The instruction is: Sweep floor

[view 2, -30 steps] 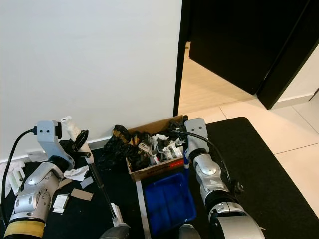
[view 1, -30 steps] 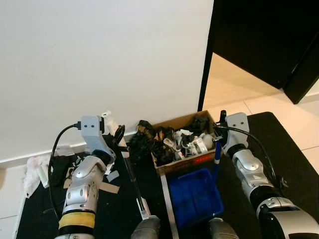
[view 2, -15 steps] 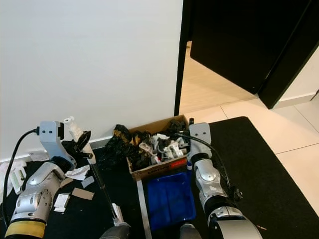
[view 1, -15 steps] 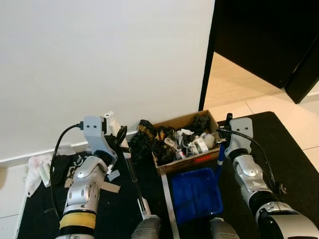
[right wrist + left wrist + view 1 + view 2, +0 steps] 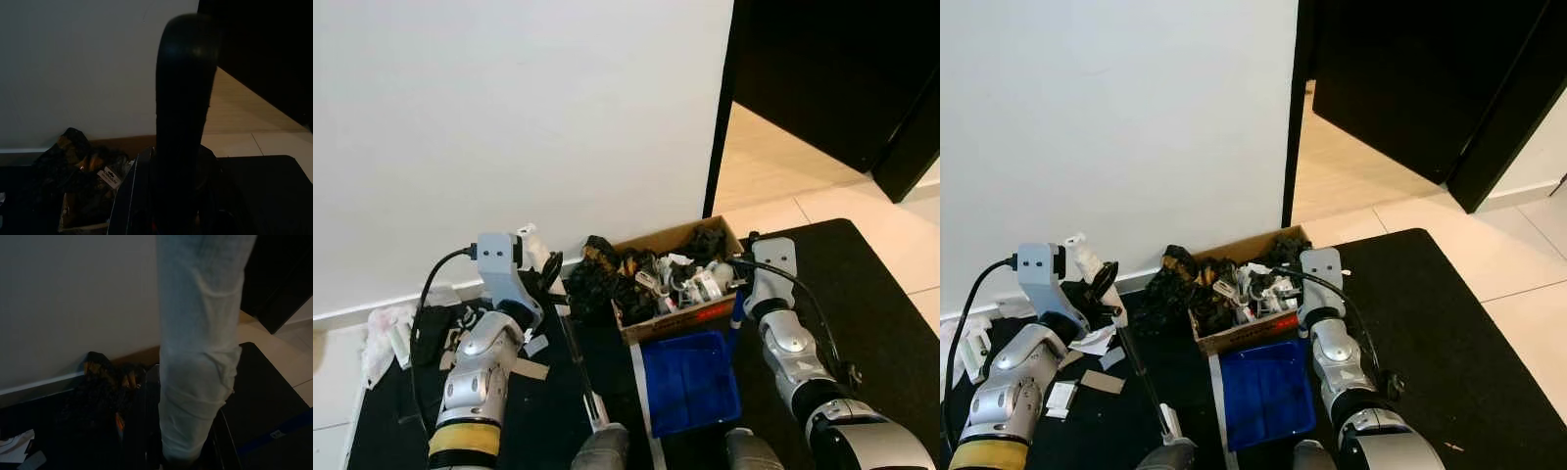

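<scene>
My left gripper (image 5: 548, 272) is shut on the white-wrapped top of a broom handle (image 5: 198, 357). Its thin stick (image 5: 576, 362) slants down across the black mat toward my feet. A blue dustpan (image 5: 690, 382) lies flat on the mat just in front of the cardboard box. Its dark handle (image 5: 183, 122) stands upright, and my right gripper (image 5: 744, 279) is shut on it beside the box's right corner. The broom head is hidden at the bottom edge of the eye views.
An open cardboard box (image 5: 680, 328) full of rubbish stands against the white wall (image 5: 509, 117), with dark crumpled rubbish (image 5: 597, 269) beside it. White scraps (image 5: 386, 333) and a cardboard piece (image 5: 530, 369) lie at the left. An open doorway (image 5: 783, 157) lies to the right.
My right arm has swung a little to the left, taking the dustpan with it. The left arm and broom have hardly moved.
</scene>
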Controlling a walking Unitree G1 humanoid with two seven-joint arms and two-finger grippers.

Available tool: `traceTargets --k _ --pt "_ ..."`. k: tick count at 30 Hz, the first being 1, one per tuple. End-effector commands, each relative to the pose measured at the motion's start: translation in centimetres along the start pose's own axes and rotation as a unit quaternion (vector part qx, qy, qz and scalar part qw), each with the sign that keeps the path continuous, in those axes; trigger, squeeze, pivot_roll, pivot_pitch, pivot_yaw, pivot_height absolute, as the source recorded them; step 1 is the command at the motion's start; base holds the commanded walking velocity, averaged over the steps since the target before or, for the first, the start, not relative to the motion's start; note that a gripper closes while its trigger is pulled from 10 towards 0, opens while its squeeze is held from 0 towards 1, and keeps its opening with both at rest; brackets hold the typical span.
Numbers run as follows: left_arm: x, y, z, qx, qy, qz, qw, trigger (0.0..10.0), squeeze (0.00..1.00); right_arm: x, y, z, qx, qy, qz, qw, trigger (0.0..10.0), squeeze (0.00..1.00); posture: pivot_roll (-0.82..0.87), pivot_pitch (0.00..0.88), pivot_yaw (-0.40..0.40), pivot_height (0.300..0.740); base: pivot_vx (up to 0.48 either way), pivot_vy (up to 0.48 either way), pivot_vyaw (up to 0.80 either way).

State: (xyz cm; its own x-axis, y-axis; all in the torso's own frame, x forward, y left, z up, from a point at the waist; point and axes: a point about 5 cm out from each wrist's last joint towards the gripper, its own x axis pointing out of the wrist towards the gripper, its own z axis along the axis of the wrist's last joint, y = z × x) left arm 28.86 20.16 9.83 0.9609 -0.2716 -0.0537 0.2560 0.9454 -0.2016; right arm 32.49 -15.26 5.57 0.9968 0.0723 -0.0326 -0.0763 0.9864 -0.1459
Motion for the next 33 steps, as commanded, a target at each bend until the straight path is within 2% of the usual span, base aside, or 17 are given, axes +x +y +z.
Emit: traceTargets --k 1,2,9,10,12,13,14,15,18,21,23,27,29,32,33 --pt "-0.2 0.0 0.1 0.002 -0.002 -0.004 1.000 10.0 0.00 -1.0 0.5 -1.8 -0.005 0.045 0.008 0.999 10.0 0.18 0.23 0.139 0.093 0.740 0.000 0.000 0.00" --pt "-0.2 0.0 0.1 0.002 -0.002 -0.004 1.000 10.0 0.00 -1.0 0.4 -1.8 -0.002 0.042 0.008 0.999 10.0 1.00 0.23 0.140 0.093 0.740 0.000 0.000 0.00" --pt "-0.1 0.0 0.1 0.002 -0.003 -0.004 1.000 10.0 0.00 -0.7 0.2 -1.4 0.000 0.037 0.011 0.999 10.0 1.00 0.23 0.137 0.087 0.740 0.000 0.000 0.00" --pt "-0.1 0.0 0.1 0.002 -0.003 -0.003 1.000 10.0 0.00 -0.6 0.2 -1.3 -0.002 0.035 0.015 0.999 10.0 0.95 0.22 0.137 0.084 0.740 0.000 0.000 0.00" --pt "-0.1 0.0 0.0 0.002 -0.003 -0.003 1.000 10.0 0.00 -0.6 0.1 -1.2 -0.004 0.035 0.019 0.999 10.0 0.95 0.22 0.137 0.084 0.740 0.000 0.000 0.00" --pt "-0.1 0.0 0.0 0.002 -0.003 -0.003 1.000 10.0 0.00 -0.5 0.1 -1.1 -0.008 0.031 0.025 0.999 10.0 0.19 0.22 0.137 0.084 0.740 0.000 0.000 0.00" --pt "-0.1 0.0 0.0 0.002 -0.003 -0.003 1.000 10.0 0.00 -0.5 0.1 -1.1 -0.008 0.031 0.025 0.999 10.0 0.19 0.22 0.137 0.084 0.740 0.000 0.000 0.00" --pt "-0.1 -0.1 0.0 0.001 -0.003 -0.002 1.000 10.0 0.00 -0.3 0.4 -0.5 -0.015 0.016 0.050 0.999 10.0 0.00 0.22 0.135 0.081 0.740 0.000 0.000 0.00" --pt "0.0 -0.1 -0.1 0.000 -0.003 -0.002 1.000 10.0 0.00 0.2 1.3 0.9 -0.064 -0.024 0.130 0.989 10.0 0.00 0.20 0.132 0.083 0.740 0.000 0.000 0.00" --pt "0.4 -0.2 -0.1 -0.002 -0.003 -0.004 1.000 10.0 0.00 0.6 1.4 1.8 -0.105 -0.041 0.164 0.980 10.0 0.00 0.19 0.124 0.081 0.740 0.000 0.000 0.00" --pt "0.6 -0.3 -0.1 -0.003 -0.004 -0.005 1.000 10.0 0.00 0.6 1.4 1.8 -0.115 -0.040 0.172 0.978 10.0 0.00 0.19 0.123 0.078 0.740 0.000 0.000 0.00" --pt "0.6 -0.3 0.0 -0.003 -0.007 -0.005 1.000 10.0 0.00 0.2 1.5 1.2 -0.118 -0.029 0.194 0.973 10.0 0.00 0.19 0.119 0.066 0.740 0.000 0.000 0.00" --pt "0.5 -0.2 0.0 -0.004 -0.009 0.000 1.000 10.0 0.00 -0.5 1.6 0.1 -0.109 -0.007 0.201 0.974 10.0 0.00 0.19 0.115 0.059 0.740 0.000 0.000 0.00" --pt "0.3 -0.1 -0.1 -0.003 -0.009 0.003 1.000 10.0 0.00 -1.0 1.4 -0.8 -0.093 0.013 0.187 0.978 10.0 0.00 0.19 0.113 0.056 0.740 0.000 0.000 0.00" --pt "0.3 0.0 -0.2 -0.004 -0.008 0.004 1.000 10.0 0.00 -1.4 1.4 -1.3 -0.073 0.025 0.176 0.981 10.0 0.00 0.19 0.113 0.053 0.740 0.000 0.000 0.00"
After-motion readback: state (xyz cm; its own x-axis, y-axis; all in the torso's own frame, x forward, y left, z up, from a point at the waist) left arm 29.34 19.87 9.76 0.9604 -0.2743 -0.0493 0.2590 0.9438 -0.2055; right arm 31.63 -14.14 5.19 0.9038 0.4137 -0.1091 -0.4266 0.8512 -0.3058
